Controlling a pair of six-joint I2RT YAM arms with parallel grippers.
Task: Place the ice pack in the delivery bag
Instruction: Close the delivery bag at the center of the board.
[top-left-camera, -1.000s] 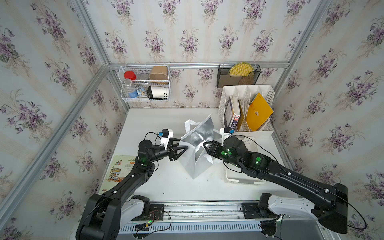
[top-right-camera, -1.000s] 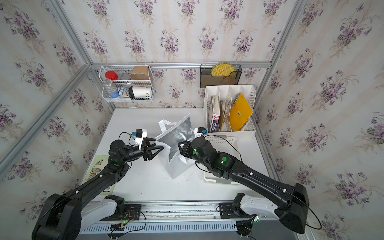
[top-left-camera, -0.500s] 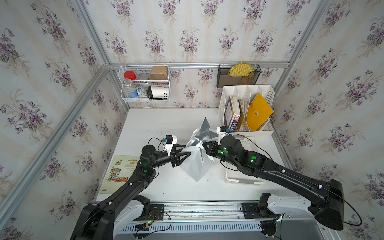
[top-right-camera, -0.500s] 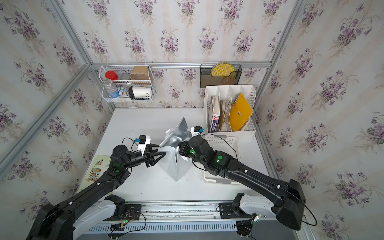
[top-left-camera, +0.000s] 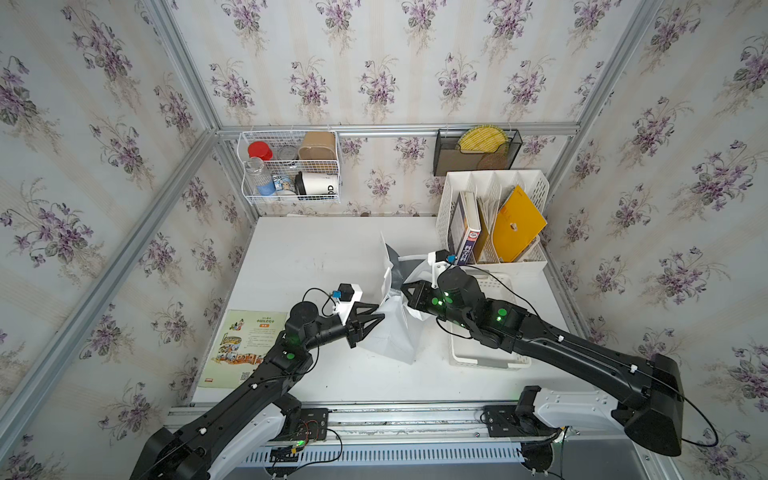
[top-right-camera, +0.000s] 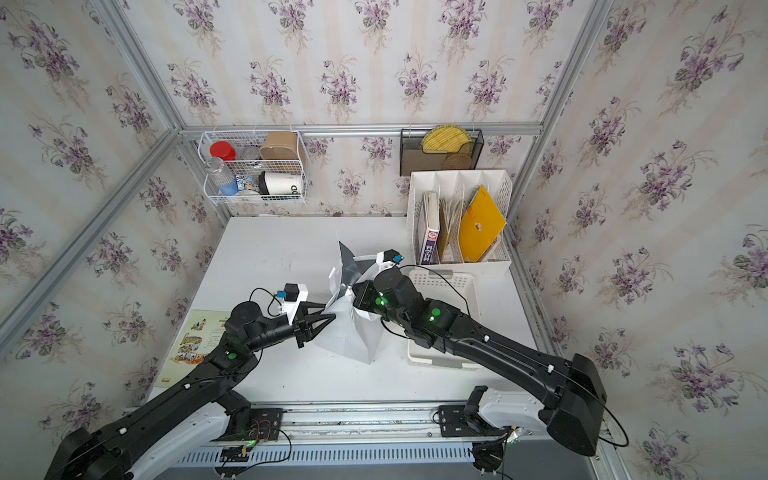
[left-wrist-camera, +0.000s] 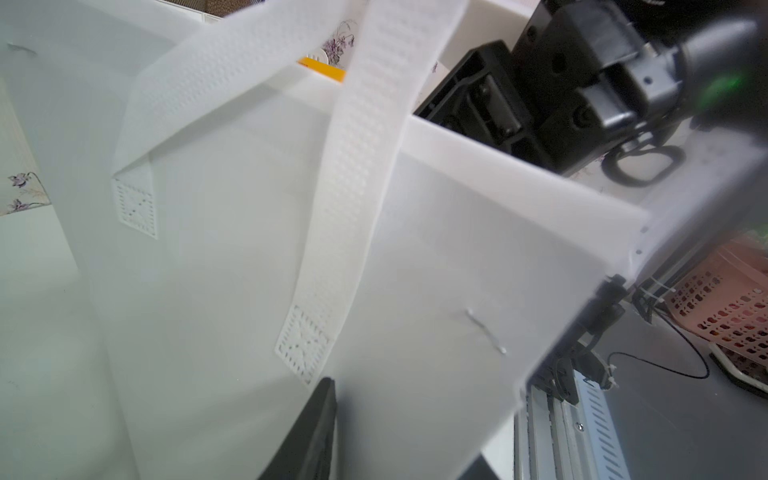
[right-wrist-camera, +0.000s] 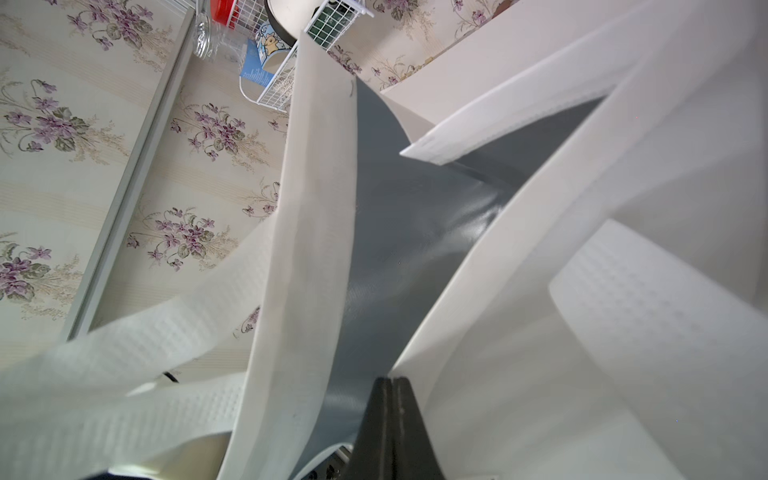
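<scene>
The delivery bag (top-left-camera: 390, 332) (top-right-camera: 349, 336) stands mid-table in both top views, white with grey foil lining, its mouth folded narrow. My right gripper (top-left-camera: 405, 289) (top-right-camera: 353, 291) is at the bag's top edge. In the right wrist view its fingers (right-wrist-camera: 388, 386) are pressed together on the white rim beside the foil lining (right-wrist-camera: 386, 232). My left gripper (top-left-camera: 379, 312) (top-right-camera: 329, 312) presses on the bag's left wall. In the left wrist view the bag's wall (left-wrist-camera: 415, 249) bulges between its spread fingers (left-wrist-camera: 320, 415), below a strap handle (left-wrist-camera: 357, 166). The ice pack is out of view.
A low white perforated tray (top-left-camera: 490, 361) lies right of the bag under my right arm. Behind it stands a white file rack (top-left-camera: 536, 195) with books and a yellow folder. On the back wall hang a wire basket (top-left-camera: 291, 195) and a black mesh holder (top-left-camera: 444, 158). A leaflet (top-left-camera: 245, 349) lies front left.
My right gripper has shut on the bag's rim. The bag has moved toward the front and its mouth has folded narrower. My left gripper followed to the bag's wall, its fingers closer together.
</scene>
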